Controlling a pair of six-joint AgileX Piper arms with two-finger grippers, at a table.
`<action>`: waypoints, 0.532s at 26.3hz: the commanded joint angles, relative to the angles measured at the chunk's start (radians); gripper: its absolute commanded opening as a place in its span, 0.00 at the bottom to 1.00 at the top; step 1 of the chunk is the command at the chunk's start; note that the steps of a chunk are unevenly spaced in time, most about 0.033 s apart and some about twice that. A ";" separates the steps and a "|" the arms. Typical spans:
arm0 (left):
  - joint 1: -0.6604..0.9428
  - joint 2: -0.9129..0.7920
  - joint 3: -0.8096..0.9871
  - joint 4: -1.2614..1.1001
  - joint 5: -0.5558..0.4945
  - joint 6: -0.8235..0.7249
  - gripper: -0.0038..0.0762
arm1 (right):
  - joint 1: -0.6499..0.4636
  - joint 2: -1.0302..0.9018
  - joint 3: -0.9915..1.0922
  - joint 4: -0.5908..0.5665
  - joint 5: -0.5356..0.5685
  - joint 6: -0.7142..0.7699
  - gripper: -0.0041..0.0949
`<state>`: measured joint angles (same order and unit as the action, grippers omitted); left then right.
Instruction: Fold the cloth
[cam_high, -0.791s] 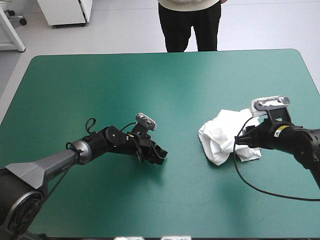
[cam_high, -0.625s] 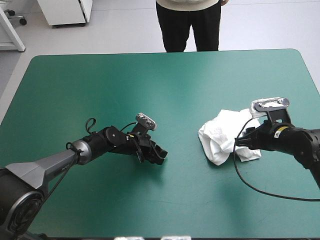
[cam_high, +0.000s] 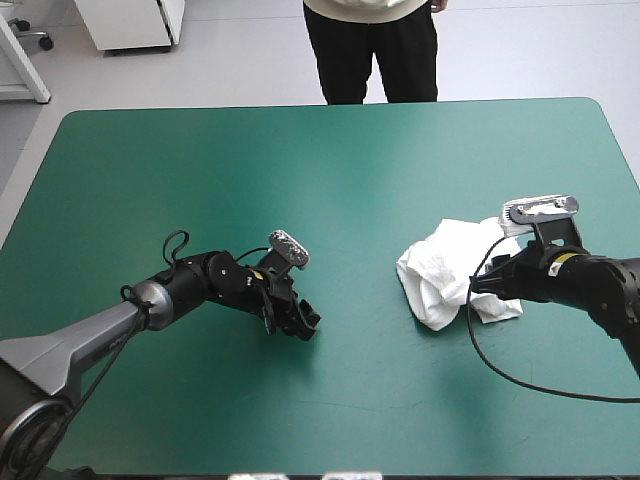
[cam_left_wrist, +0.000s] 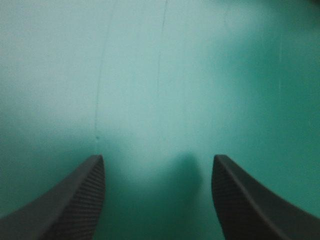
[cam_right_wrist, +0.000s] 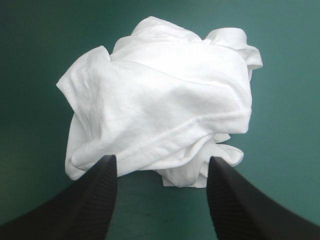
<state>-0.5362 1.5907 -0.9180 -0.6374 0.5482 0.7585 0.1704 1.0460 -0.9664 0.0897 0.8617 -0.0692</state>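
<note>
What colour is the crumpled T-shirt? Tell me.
Plain white; the T-shirt shows best in the right wrist view.

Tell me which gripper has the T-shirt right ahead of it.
The right gripper: it is open, with the crumpled white T-shirt just ahead of it. The left gripper, also open, faces only bare teal-green cover.

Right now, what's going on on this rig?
A two-arm robot is set to fold the cloth, and nothing is folded yet. The crumpled white short-sleeved T-shirt lies in a heap on the teal-green table cover, toward the table's right side. The right end effector is open with the heap just ahead of its black fingers, not gripping it. The left end effector is open too, low over bare cover near the table's middle, well apart from the shirt.
</note>
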 joint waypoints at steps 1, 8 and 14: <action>-0.001 -0.133 -0.092 0.264 0.081 -0.228 0.62 | 0.002 -0.004 -0.036 0.005 -0.048 -0.006 0.56; -0.001 -0.449 -0.293 0.851 0.434 -0.720 0.62 | 0.002 0.102 -0.050 0.005 -0.032 0.012 0.56; -0.001 -0.673 -0.347 1.054 0.638 -0.840 0.62 | 0.002 0.184 -0.169 0.004 -0.020 -0.014 0.56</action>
<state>-0.5362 1.0107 -1.2254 0.3146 1.1183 -0.0193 0.1704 1.2213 -1.0457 0.0900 0.8717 -0.0678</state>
